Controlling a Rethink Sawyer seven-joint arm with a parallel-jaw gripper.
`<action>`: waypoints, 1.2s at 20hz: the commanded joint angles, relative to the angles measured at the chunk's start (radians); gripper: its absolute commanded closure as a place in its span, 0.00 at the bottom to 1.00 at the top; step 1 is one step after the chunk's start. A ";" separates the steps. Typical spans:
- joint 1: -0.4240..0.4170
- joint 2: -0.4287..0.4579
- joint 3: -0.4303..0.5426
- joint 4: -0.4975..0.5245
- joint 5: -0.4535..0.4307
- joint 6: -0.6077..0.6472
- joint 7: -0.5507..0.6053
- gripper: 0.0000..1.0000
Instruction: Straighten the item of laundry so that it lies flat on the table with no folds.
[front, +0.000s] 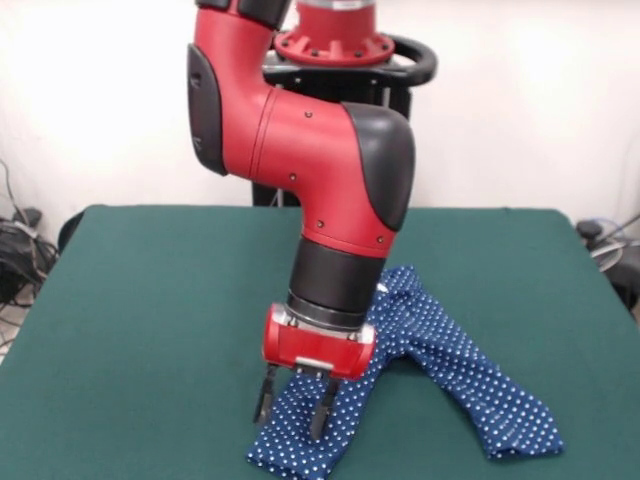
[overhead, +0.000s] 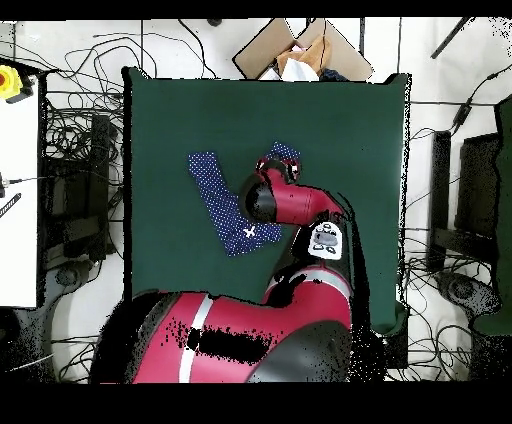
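The navy-blue polka-dot trousers (front: 470, 385) lie on the green table (front: 150, 320) in a V shape. One leg runs to the near right. The other leg (front: 300, 450) runs to the near edge and looks bunched. The waist lies toward the robot, partly hidden by the arm. My gripper (front: 293, 405) points down, open, with its fingertips (front: 322, 412) at the lower part of the bunched leg. I cannot tell whether they touch the cloth. In the overhead view the trousers (overhead: 212, 195) show with a small white bow at the waist (overhead: 250, 232). The arm hides the gripper there.
A cardboard box (overhead: 300, 50) sits beyond the table's far edge in the overhead view. Cables lie on the floor around the table. A white bench with a yellow and red button (overhead: 12, 80) stands at the left. The table (overhead: 340, 120) is far larger than the garment.
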 joint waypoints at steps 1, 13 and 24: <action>-0.036 -0.101 0.160 0.021 0.004 0.378 0.008 0.00; -0.106 -0.200 0.302 0.179 0.001 0.540 0.003 0.00; -0.159 -0.169 0.453 0.272 -0.052 0.516 -0.044 0.00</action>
